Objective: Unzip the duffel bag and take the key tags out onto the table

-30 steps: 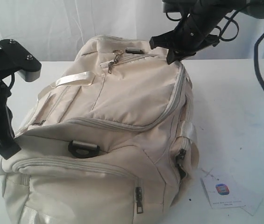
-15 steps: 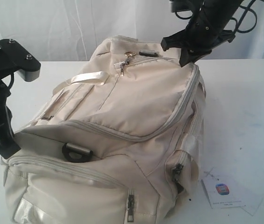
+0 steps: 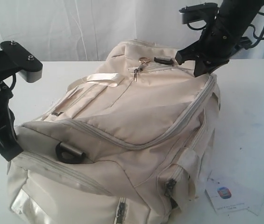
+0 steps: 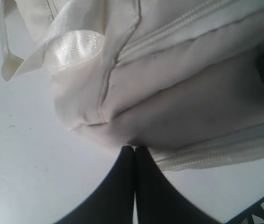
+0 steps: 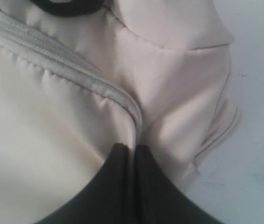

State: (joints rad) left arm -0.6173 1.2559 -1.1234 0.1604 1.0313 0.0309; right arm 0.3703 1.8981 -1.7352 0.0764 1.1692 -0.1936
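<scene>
R end effector (image 5: pixel 132 150) clenched on duffel bag (image 3: pixel 136 107) zip seam (image 5: pixel 71 74), to drag and turn the bag I think. L end effector (image 4: pixel 134 150) clenched, tips bracing bag's corner.

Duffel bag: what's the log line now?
duffel bag: zipped | left tool: shut, at bag end | right tool: shut on zipper | key tags: unseen

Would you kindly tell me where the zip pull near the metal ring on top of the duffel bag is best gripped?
Grip the small pull tab itself, just below the metal ring, coming down from above with the jaws across its narrow width. It sits loose on the duffel bag fabric at the raised far end, so a top approach probably meets least cloth.
</scene>
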